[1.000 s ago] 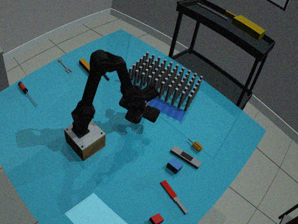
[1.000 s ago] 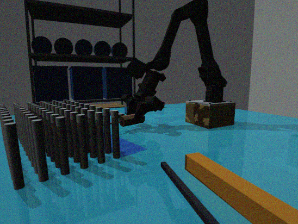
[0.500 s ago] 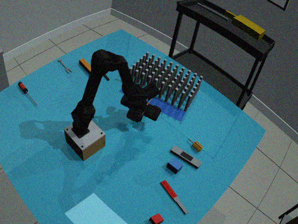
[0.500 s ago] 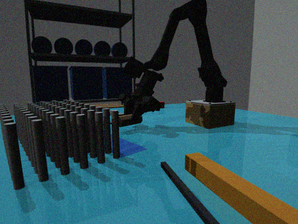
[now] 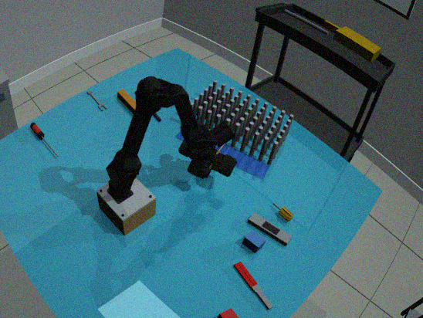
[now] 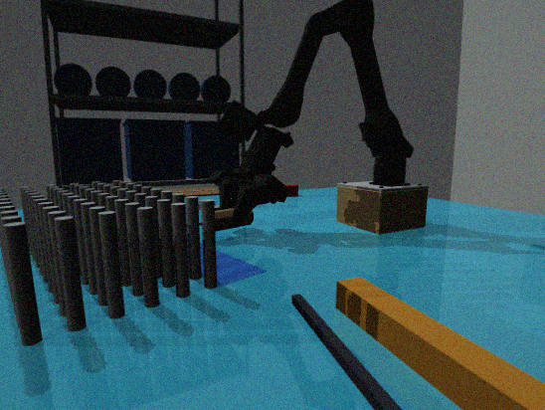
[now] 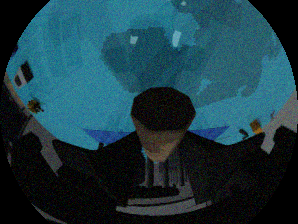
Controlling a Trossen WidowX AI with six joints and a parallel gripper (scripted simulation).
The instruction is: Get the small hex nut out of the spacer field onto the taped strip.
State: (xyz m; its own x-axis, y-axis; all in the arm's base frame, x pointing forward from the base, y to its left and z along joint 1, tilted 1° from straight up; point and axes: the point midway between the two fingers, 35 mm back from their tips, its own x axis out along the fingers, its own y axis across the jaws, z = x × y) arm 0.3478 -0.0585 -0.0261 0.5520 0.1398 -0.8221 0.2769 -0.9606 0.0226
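My gripper (image 6: 238, 211) (image 7: 159, 132) is shut on a wooden-handled tool (image 5: 219, 149) (image 6: 225, 213) (image 7: 158, 140), above the front edge of the spacer field. The handle's dark butt end faces the wrist camera; its far end points toward the spacers, and its tip is hidden. The metal spacers (image 5: 274, 151) (image 6: 150, 264) (image 7: 149, 172) stand upright in rows. The blue taped strip (image 5: 248, 162) (image 6: 233, 269) (image 7: 104, 136) lies in front of them, partly hidden by my hand in the top view. The hex nut cannot be made out. Contact between tool and spacers cannot be judged.
An orange bar (image 5: 126, 99) (image 6: 438, 343) and dark rod (image 6: 343, 348) lie beside the field. A wrench (image 5: 96, 101) and red screwdriver (image 5: 37, 130) lie farther left. A yellow screwdriver (image 5: 285, 214), grey bar (image 5: 256, 221), blue block (image 5: 254, 241) and red-handled tool (image 5: 245, 274) lie front right.
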